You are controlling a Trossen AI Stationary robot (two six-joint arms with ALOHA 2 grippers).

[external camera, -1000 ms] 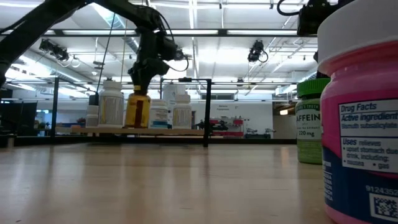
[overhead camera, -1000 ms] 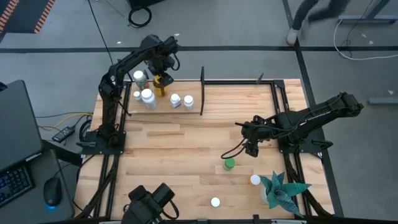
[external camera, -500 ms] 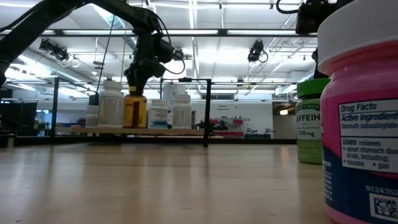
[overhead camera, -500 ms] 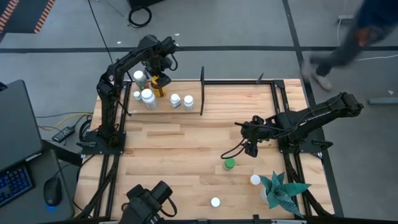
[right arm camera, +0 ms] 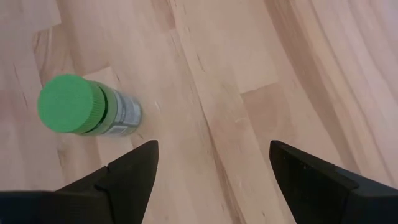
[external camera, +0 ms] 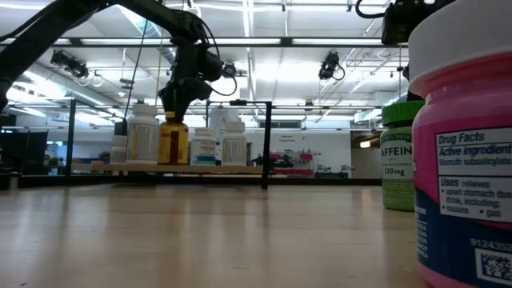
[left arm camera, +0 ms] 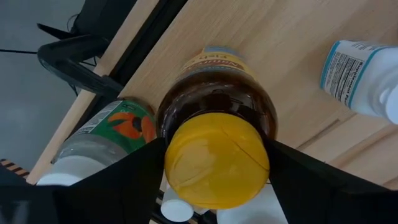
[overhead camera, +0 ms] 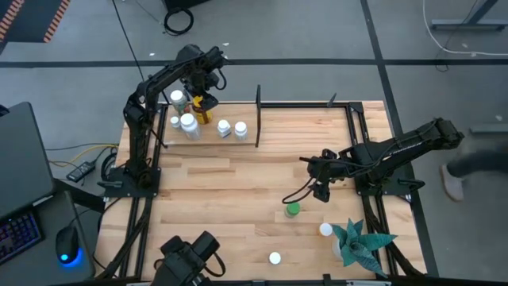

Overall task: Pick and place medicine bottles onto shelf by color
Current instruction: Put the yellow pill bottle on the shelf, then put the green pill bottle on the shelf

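The left pincer is being held over the shelf at the far left of the surface. Its two dark fingers are seen on each side of the yellow cap of the amber bottle. Whether the cap is being squeezed or has been let go cannot be told from the wrist view — the fingers are right beside it. The amber bottle is standing upright on the shelf, among the white bottles. A bottle with an orange picture on its label is seen just beside it, and a white bottle with blue on its label is standing a little apart from it. From above, several white caps are seen in a loose row on the shelf, left of the black divider.

The right pincer is being held above the surface on the right side, with its fingers spread wide and nothing between them. The green-capped bottle is standing on the surface just near of it, not touched. Two more white-capped bottles are standing at the near right, one beside the teal spiky plant. In the low view a pink bottle is seen very close up, with the green-capped bottle beside it.
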